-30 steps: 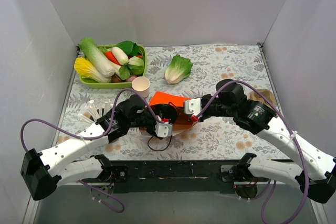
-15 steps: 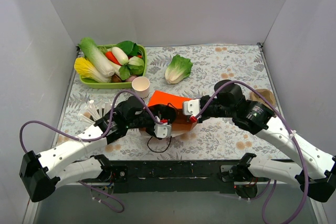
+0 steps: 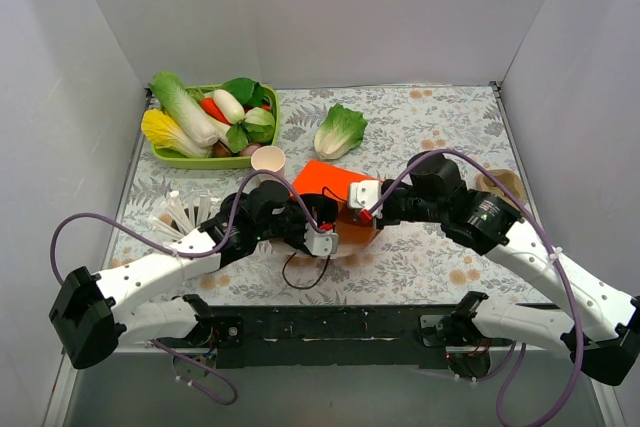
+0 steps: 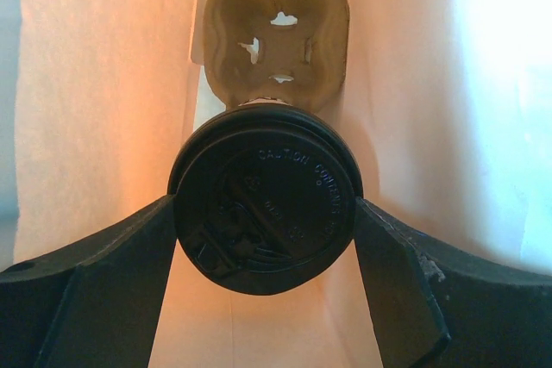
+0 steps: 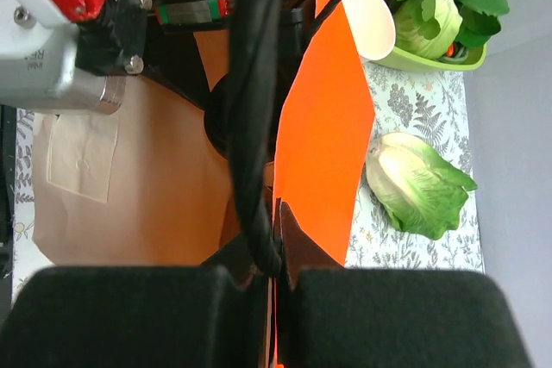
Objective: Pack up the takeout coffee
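Takeout coffee [image 4: 266,204] is sitting partway inside the orange paper bag [image 4: 103,127], clamped between the jaws of the left end effector [image 4: 266,217], while the right end effector [image 5: 280,252] is pinching the bag's rim — lowering it toward the pulp carrier [image 4: 274,40] and letting go are apparently remaining.

even, soft overhead light up top; warm backlit glow, blown-out whites, blurred near fingers [image 4: 86,273] at wrists

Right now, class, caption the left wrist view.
Left gripper holds the takeout coffee inside the bag, cup carrier beyond.
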Robot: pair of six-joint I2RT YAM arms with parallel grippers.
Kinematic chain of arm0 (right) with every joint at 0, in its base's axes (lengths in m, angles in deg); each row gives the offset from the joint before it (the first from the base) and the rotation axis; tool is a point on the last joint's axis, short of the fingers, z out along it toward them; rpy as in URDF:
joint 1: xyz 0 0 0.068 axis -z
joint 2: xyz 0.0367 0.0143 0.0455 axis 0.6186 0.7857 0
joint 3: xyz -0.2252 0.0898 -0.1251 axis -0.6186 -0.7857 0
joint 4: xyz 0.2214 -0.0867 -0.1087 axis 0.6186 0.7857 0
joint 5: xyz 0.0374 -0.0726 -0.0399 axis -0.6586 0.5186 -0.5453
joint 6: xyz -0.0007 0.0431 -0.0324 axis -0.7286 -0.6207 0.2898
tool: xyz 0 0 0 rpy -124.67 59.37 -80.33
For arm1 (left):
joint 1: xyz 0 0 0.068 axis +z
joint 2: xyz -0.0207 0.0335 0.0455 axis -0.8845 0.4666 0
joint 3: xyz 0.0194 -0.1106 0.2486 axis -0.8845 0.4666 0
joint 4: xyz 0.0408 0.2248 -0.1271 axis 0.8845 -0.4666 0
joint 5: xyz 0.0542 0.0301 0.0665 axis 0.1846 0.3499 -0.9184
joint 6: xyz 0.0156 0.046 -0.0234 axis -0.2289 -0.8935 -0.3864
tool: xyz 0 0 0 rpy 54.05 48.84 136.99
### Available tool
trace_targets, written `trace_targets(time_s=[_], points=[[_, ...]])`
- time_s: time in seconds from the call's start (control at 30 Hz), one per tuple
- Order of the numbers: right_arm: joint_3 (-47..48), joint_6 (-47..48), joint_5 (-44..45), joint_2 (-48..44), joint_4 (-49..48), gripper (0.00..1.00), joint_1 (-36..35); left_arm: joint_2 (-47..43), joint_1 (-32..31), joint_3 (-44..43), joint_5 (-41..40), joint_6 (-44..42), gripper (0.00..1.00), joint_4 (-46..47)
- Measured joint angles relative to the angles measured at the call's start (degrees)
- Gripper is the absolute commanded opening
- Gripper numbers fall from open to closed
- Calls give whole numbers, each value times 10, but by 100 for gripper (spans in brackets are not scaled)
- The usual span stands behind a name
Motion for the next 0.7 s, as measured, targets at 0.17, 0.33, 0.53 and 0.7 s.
trace_targets(time_s=[0.17,0.33,0.53,0.7], points=[[0,-21,-2,3,0,1,6,14,-1,0,-10,-1,0,10],[0,-41,-3,10,2,1,9,35,-2,-13,-16,15,0,5],[0,-49,-11,14,1,1,14,43,-2,-34,-12,45,0,-12],[6,-57,-16,25,1,1,14,35,1,-41,0,71,0,-33]])
